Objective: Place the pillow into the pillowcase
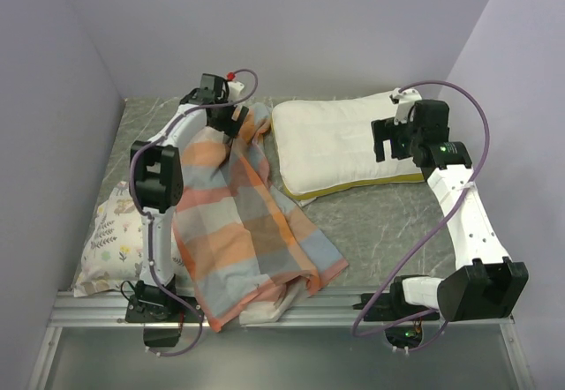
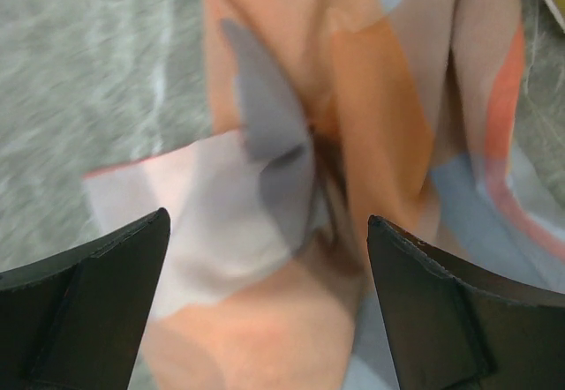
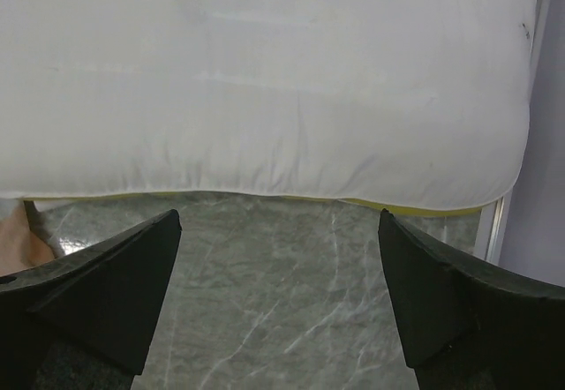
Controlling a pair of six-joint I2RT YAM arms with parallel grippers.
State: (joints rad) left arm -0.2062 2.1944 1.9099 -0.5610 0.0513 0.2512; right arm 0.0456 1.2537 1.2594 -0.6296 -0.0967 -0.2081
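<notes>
The pillow (image 1: 340, 143) lay at the table's (image 1: 388, 231) far right corner. The pillowcase (image 1: 247, 222) ran from beside it to the near edge. The left gripper (image 2: 265, 231) hung spread wide over the pillowcase's far end. The right gripper (image 3: 278, 222), spread wide too, was by the pillow.

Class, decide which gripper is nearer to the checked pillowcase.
Left. The left gripper, jaws open, hangs right over the far end of the pillowcase; the right gripper, jaws open, faces the pillow, apart from the pillowcase.
</notes>
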